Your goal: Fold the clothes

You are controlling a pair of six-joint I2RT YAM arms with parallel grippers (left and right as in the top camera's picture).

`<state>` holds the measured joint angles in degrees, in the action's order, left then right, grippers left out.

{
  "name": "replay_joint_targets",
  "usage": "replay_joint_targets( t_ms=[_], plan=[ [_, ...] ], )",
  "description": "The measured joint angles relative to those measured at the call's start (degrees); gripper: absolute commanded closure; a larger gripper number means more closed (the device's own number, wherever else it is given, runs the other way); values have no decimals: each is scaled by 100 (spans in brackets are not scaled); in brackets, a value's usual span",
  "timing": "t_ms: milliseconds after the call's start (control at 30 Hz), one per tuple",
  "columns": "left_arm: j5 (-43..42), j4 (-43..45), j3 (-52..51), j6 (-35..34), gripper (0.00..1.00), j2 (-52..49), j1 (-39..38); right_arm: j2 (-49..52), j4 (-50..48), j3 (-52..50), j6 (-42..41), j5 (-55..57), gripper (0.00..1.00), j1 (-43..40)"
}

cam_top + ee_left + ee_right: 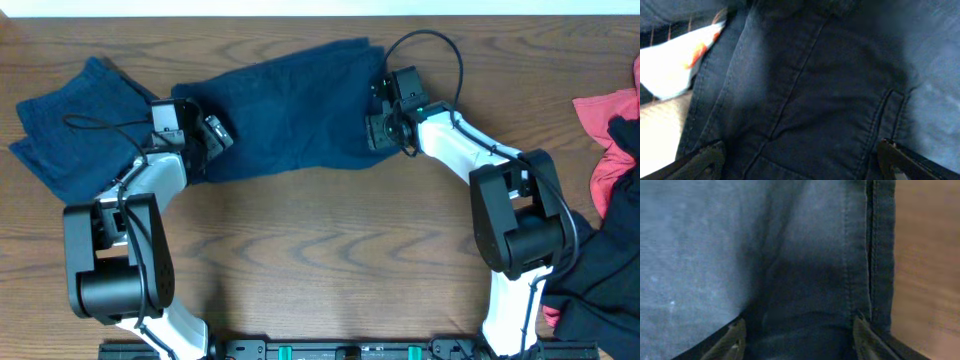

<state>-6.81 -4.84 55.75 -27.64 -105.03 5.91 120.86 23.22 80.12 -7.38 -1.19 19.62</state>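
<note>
Navy blue shorts lie spread flat at the table's middle back. My left gripper is at their left edge. In the left wrist view its jaws are wide open over the navy fabric, with a white tag with orange marks at the left. My right gripper is at the shorts' right edge. In the right wrist view its jaws are open, with the stitched hem and fabric between the fingers.
A second navy garment lies folded at the far left. A coral-red piece and black clothes are piled at the right edge. Bare wooden table lies in front.
</note>
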Motion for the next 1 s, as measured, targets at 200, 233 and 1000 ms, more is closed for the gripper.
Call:
replay_joint_targets(
  t_ms=[200,233,1000],
  plan=[
    [-208,-1152,129,68,1,160,-35,-87,1084,92,170,426,35,-59],
    [-225,-1388,155,72,1,175,-63,-96,1316,116,179,461,39,-79],
    [173,-3421,-238,219,2,1266,-1246,-1574,2802,-33,-898,1012,12,-992]
  ],
)
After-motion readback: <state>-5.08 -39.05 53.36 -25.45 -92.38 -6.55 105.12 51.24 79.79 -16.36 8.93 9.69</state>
